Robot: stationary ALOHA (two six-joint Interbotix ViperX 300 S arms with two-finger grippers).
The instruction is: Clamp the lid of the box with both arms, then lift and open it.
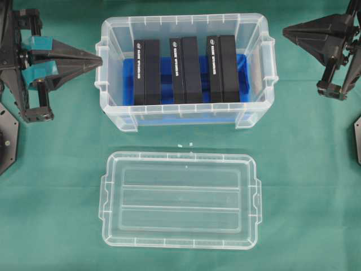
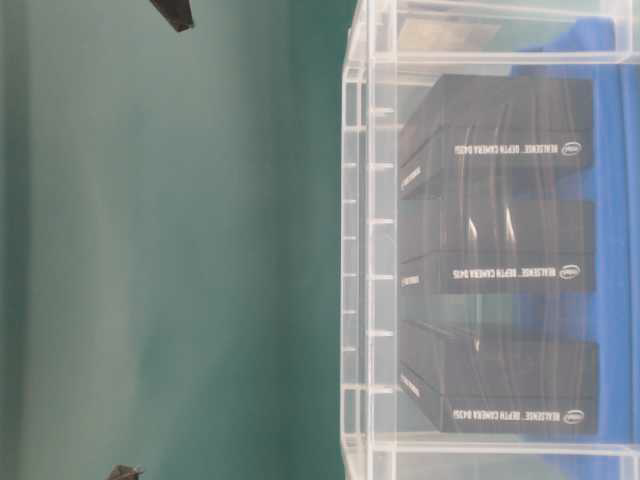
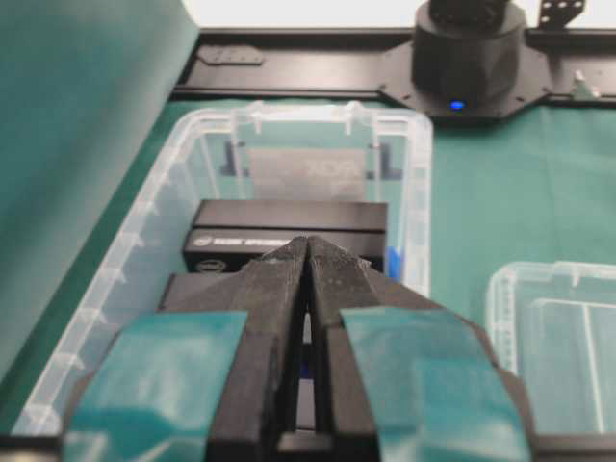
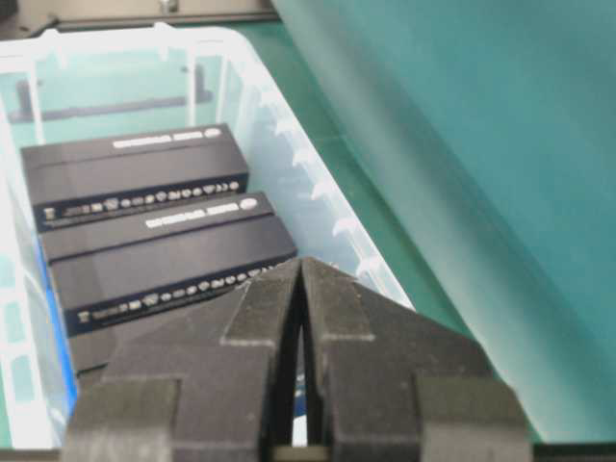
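The clear lid (image 1: 179, 199) lies flat on the green cloth in front of the box, apart from it; its corner shows in the left wrist view (image 3: 553, 346). The clear box (image 1: 113, 73) stands uncovered, with blue lining and three black slabs (image 1: 185, 69) inside. My left gripper (image 1: 98, 58), with teal bands, is shut and empty, its tip close to the box's left handle. In its wrist view the left gripper (image 3: 309, 245) points along the box (image 3: 414, 192). My right gripper (image 1: 285, 31) is shut and empty, just off the box's right end. From its wrist view, the right gripper (image 4: 301, 265) looks over the box (image 4: 318, 183).
Green cloth covers the table. Small white specks (image 1: 185, 145) lie between box and lid. A black arm base (image 3: 469, 58) stands beyond the box's far end. Black mounting plates (image 1: 5, 135) sit at the left edge. The table-level view shows the box wall (image 2: 360, 250) close up.
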